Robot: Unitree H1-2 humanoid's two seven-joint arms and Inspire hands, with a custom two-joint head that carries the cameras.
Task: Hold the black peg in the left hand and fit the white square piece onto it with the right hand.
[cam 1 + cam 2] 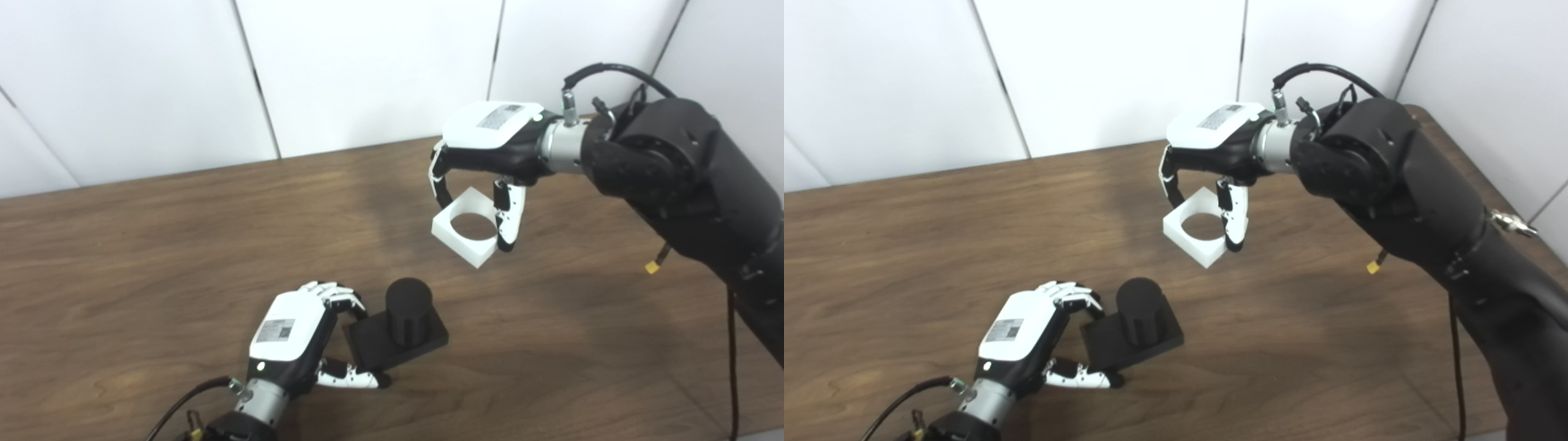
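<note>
In the left eye view, the left hand at lower centre has its fingers and thumb closed on the base of the black peg, which rests on the wooden table. In the right eye view, the right hand, upper centre, pinches the white square piece between curled fingers and thumb, raised above the table, up and right of the peg, apart from it.

left hand low at the bottom edge, back upward, fingers and thumb curled closed around a held part. right hand raised, palm down, forearm entering from the right, fingers and thumb hanging downward in a pinch.
</note>
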